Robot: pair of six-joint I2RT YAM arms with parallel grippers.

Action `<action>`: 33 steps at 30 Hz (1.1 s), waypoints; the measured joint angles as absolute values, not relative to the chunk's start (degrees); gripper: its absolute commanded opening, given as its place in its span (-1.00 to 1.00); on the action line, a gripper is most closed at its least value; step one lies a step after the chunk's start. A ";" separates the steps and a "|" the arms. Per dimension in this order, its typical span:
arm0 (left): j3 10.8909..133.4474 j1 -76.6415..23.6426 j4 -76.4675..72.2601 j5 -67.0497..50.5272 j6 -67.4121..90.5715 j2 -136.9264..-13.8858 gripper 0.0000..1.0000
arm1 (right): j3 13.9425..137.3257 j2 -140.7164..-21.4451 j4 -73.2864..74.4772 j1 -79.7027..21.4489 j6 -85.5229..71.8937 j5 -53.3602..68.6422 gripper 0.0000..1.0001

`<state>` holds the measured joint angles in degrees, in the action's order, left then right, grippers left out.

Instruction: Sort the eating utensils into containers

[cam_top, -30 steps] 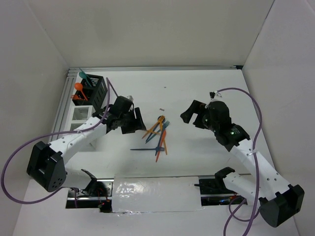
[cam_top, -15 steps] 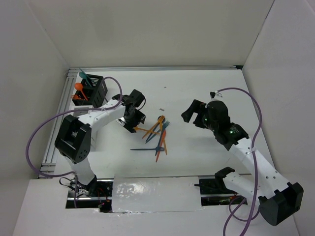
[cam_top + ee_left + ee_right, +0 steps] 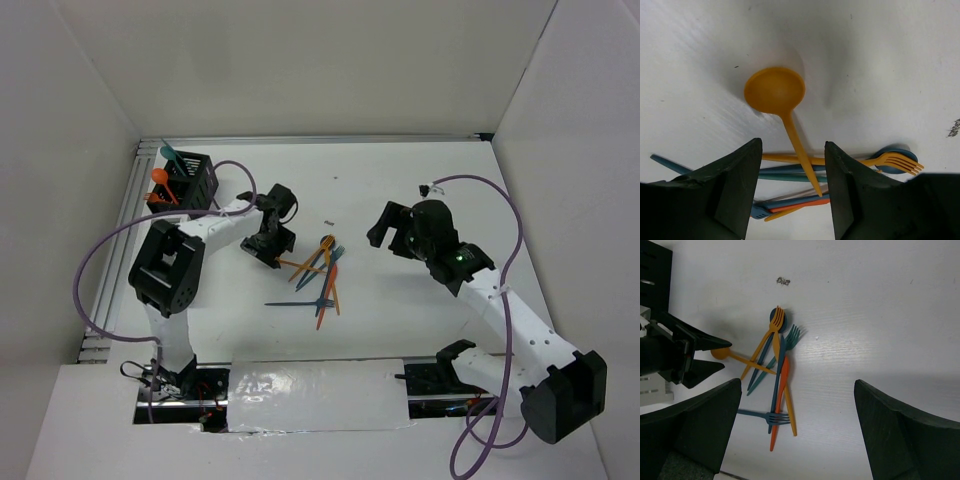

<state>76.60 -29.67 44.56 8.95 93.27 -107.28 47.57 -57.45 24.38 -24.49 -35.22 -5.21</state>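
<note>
Both claws are gaping: left gripper (image 3: pixel 792 145) is straddling the handle of the yellow spoon (image 3: pixel 775 90) at the edge of the pile (image 3: pixel 322 280) on the table (image 3: pixel 400 320), while right gripper (image 3: pixel 388 228) is hovering wide. The crossed forks (image 3: pixel 892 161) lie beside the left gripper, clear of its fingers.

The left gripper (image 3: pixel 792 146) has only the thin handle of a yellow spoon (image 3: pixel 775 91) in the gap between its fingers. Around the bowl of the spoon the table (image 3: pixel 880 60) is bare. Just beside it, toward the right gripper (image 3: pixel 386 228), the pile of utensils (image 3: pixel 322 278) blocks a low passage. Around the right gripper the table is free. The black caddy (image 3: pixel 192 180) stands on the other side of the left gripper, apart from it.
</note>
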 measured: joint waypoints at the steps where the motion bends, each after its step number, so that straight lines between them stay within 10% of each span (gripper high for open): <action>1: 77.12 -29.67 44.66 8.93 93.32 -107.87 0.27 | 47.57 -57.52 24.29 -24.49 -35.24 -5.21 1.00; 19: 80.79 -29.78 45.69 8.60 95.39 -114.06 -0.27 | 47.59 -56.64 24.21 -24.47 -35.75 -5.87 1.00; 24: 80.79 -29.76 45.67 8.27 95.85 -114.10 -0.93 | 47.59 -56.12 24.80 -24.45 -35.99 -6.09 1.00; 33: 78.46 -28.38 39.13 11.27 77.69 -102.45 -1.00 | 47.59 -54.04 24.86 -24.34 -35.70 -6.57 1.00</action>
